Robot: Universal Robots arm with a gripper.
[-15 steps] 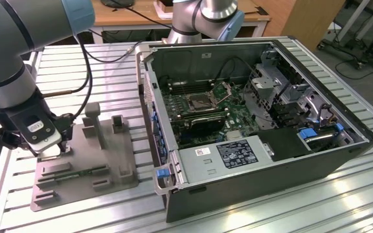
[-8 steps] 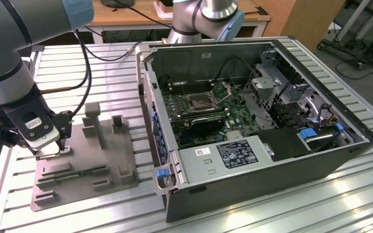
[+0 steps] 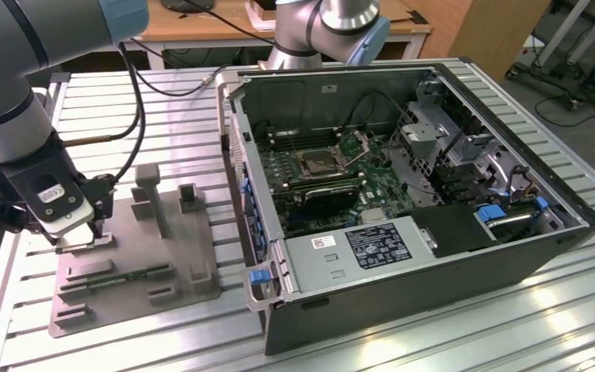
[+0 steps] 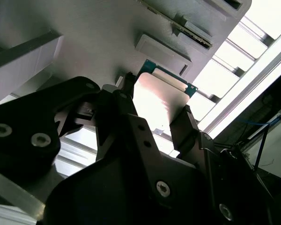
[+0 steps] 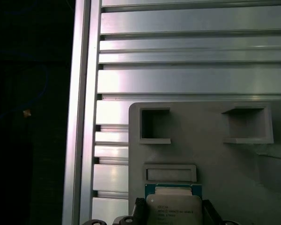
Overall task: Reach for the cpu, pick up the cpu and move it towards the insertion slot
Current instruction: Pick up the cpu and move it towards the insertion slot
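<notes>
The cpu (image 5: 172, 207), a small silvery square with green-tan edges, lies low over the grey tray (image 5: 215, 154) in both wrist views. My gripper (image 5: 173, 213) has a dark finger pressed against each of two opposite cpu edges, so it is shut on the chip (image 4: 161, 101). In the exterior view the gripper (image 3: 80, 242) stands at the tray's (image 3: 173, 256) corner on the exterior view's left. The insertion slot (image 3: 318, 163), a silver-framed socket with a dark centre and its flap raised, sits on the board inside the open computer case, well away toward the exterior view's right.
The open computer case (image 3: 411, 256) fills the exterior view's right, with tall metal walls around the board. Upright posts (image 3: 148, 190) and a narrow green circuit strip (image 3: 122, 277) sit on the tray. A second arm's base (image 3: 328, 31) stands behind the case. The slatted aluminium table (image 3: 132, 341) carries everything.
</notes>
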